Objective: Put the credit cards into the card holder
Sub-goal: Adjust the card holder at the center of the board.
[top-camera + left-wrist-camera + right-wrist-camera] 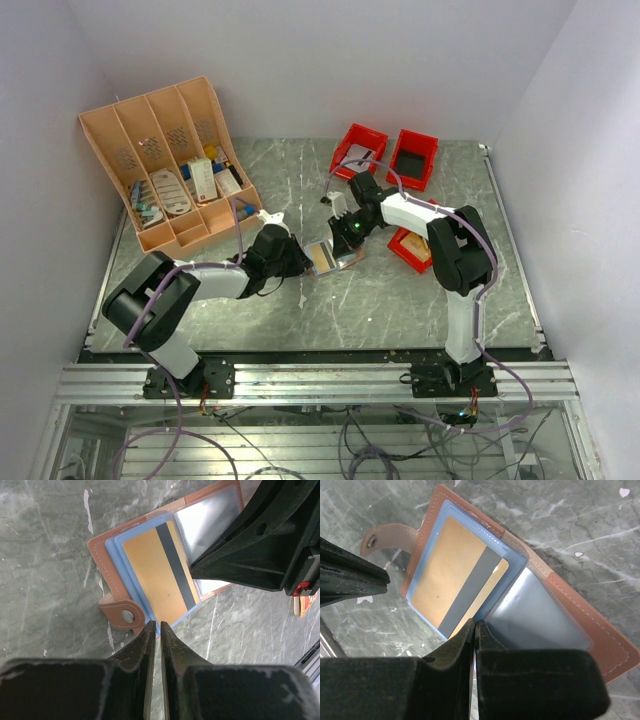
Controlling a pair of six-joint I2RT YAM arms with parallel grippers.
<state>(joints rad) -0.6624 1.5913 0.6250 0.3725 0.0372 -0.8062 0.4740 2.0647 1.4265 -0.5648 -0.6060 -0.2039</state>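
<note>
The grey marbled table (pixel 420 290) fills the floor of the booth, and the big orange-tan slotted organiser rack (pixel 165 165) leans at its ten o'clock corner with small packets in its bays. Three red bins (pixel 413 158) sit toward one and two o'clock. Both arms reach inward and meet at the middle of the table, where the card holder (pixel 333 257) lies spread open and flat. From the left wrist, the left gripper (pixel 154 627) has its fingers drawn together to a hairline gap at the holder's six o'clock edge, and I cannot tell whether a sleeve is caught between them. The right gripper (pixel 474 625) is pressed closed too, its tips at the blue sleeve's edge. A gold credit card (pixel 155 575) with a dark stripe sits inside that sleeve. The snap tab (pixel 122 614) sticks out unfastened, just beside the left fingertips.
</note>
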